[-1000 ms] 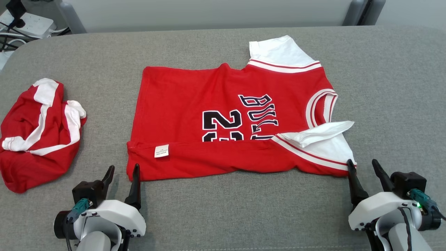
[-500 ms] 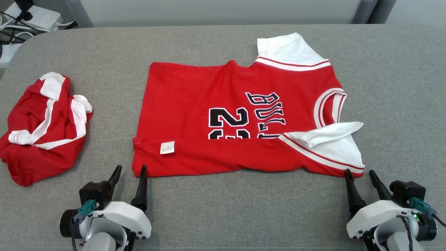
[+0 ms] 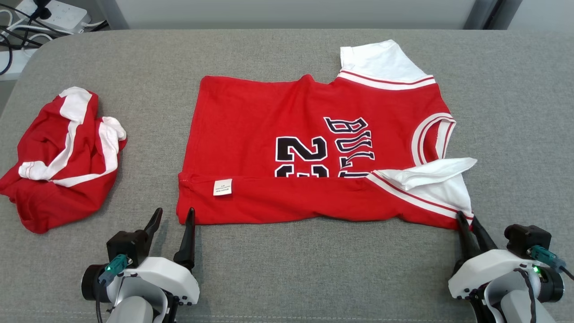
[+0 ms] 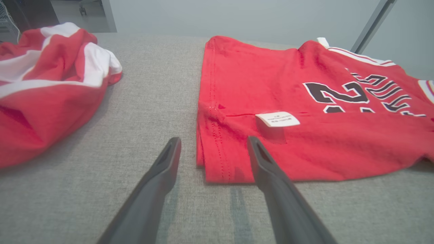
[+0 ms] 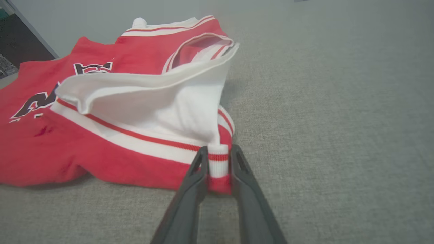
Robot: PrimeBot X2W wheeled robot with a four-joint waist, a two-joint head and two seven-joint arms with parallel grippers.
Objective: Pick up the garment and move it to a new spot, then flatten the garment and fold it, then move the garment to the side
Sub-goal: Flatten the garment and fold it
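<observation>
While crouched, right arm [image 3: 497, 274] pinches garment [image 3: 314, 148].

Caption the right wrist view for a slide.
Right gripper pinches a sleeve corner of the jersey on the grey table.

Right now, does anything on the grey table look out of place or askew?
Yes. On the red basketball jersey, the near white sleeve is flipped back over the chest and the near edge is folded over, showing the white label. Another red-and-white garment lies crumpled at the left.
</observation>
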